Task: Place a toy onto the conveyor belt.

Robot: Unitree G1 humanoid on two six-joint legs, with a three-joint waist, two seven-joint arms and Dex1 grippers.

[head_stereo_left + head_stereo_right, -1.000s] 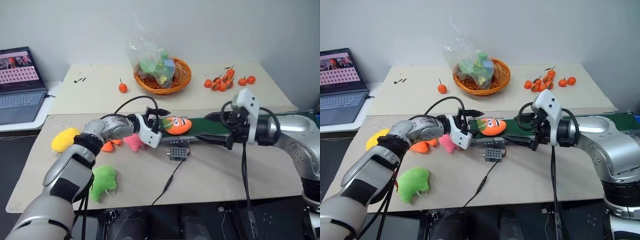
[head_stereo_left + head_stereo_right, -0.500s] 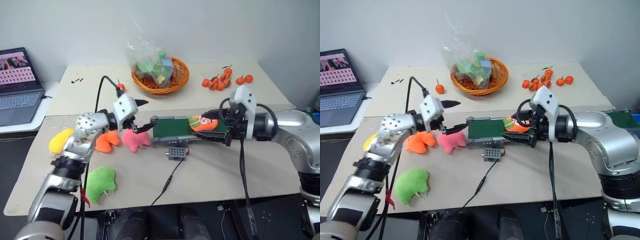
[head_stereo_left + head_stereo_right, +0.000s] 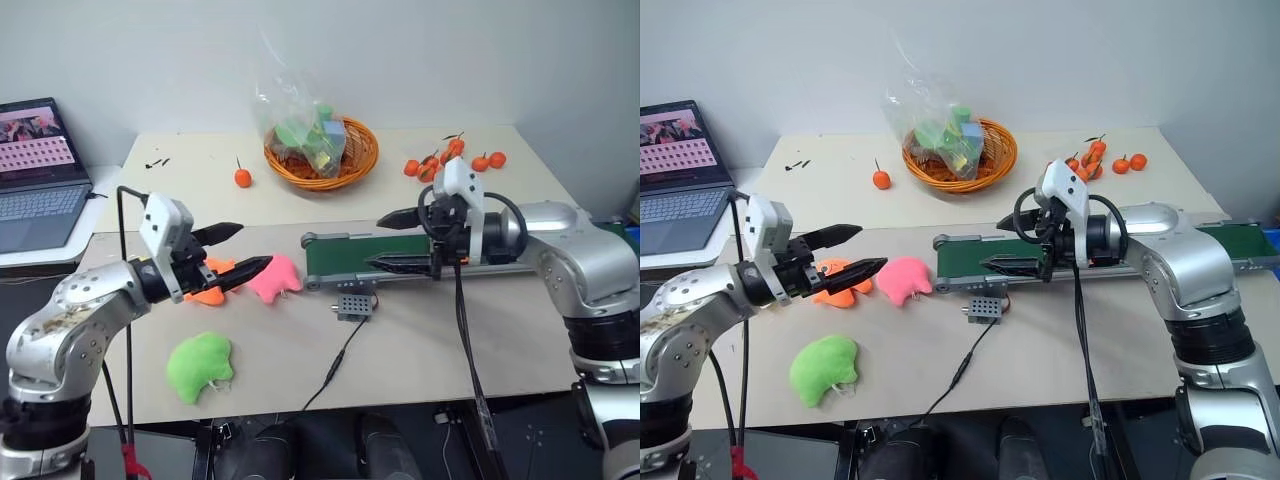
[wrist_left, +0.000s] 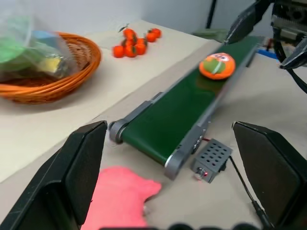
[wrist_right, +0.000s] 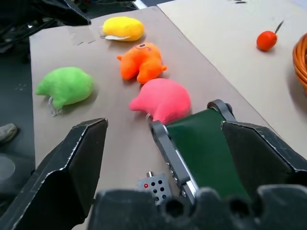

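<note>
At the far left a laptop (image 3: 40, 165) sits open on a side table. Right of it, over the left part of the bench (image 3: 420, 350), the left claw (image 3: 238, 250) hangs with its two black fingers spread wide and nothing between them. Just under and beyond its tips lie an orange fish plush (image 3: 835, 281) and a pink plush (image 3: 902, 279), the pink one just beside the left end of the belt (image 3: 345, 257). A green plush (image 3: 201, 365) lies nearer, by the near edge. The right wrist view also shows a yellow plush (image 5: 123, 28) further left than the orange one.

Far back, a small orange fruit (image 3: 244, 177) stands alone, and right of it a wicker basket (image 3: 352, 160) holds a clear bag (image 3: 300, 115) of green and blue things.

The belt runs rightward across the middle of the bench. A small grey box (image 3: 356, 304) with a cable sits against its near side at the left end. The toy (image 4: 217, 65) lies on the belt, well along from the left roller and close to the right claw (image 3: 385, 242); in the head views the right arm hides it. That claw hovers over the belt, pointing left, fingers spread and holding nothing.

Far right at the back lies a cluster of small orange fruits (image 3: 450, 160).
</note>
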